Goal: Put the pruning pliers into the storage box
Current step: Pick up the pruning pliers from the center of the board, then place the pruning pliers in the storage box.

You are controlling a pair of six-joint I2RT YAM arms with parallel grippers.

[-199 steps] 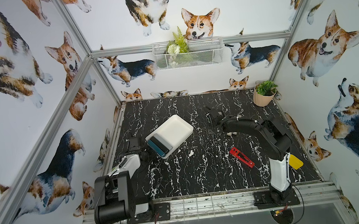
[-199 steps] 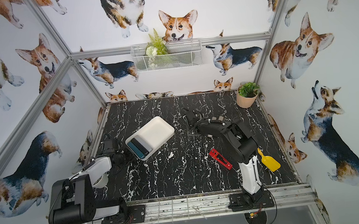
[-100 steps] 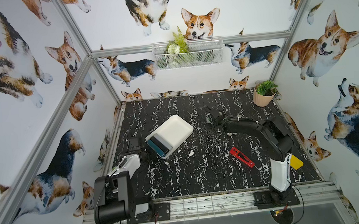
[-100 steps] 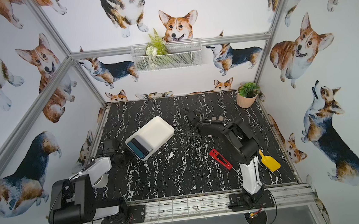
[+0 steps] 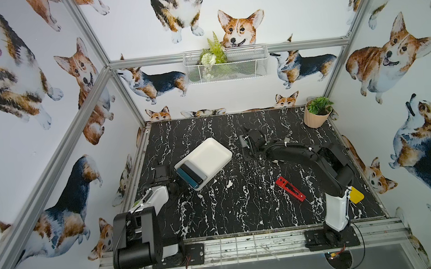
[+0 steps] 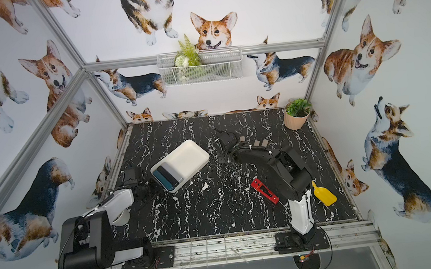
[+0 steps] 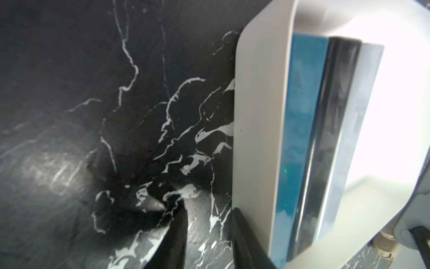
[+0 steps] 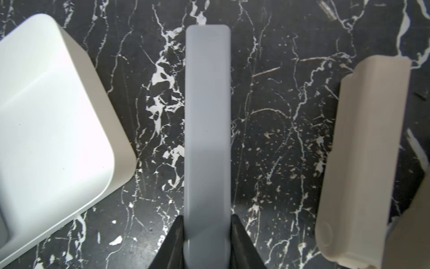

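The storage box (image 5: 210, 154), a shallow white tray, lies left of centre on the marble table. A teal bar (image 5: 186, 179), a black bar (image 5: 191, 172) and a grey bar (image 5: 197, 168) lie side by side at its near end. My right gripper (image 8: 207, 233) is shut on another grey bar (image 8: 207, 116), just right of the box (image 8: 46, 116). Whether that bar touches the table I cannot tell. A beige bar (image 8: 363, 163) lies beside it. The red pruning pliers (image 5: 290, 188) lie near the right arm. My left gripper (image 7: 209, 233) is open and empty, against the box's outer wall (image 7: 256, 139).
A yellow shovel (image 6: 325, 196) lies at the right edge behind the right arm's base. A potted plant (image 5: 315, 117) stands at the back right corner. A white wire basket (image 5: 225, 65) hangs on the back wall. Beige bar ends (image 6: 256, 142) show behind the right forearm.
The right arm has shifted a little toward the box with the grey bar in its grip. The left arm has not moved.
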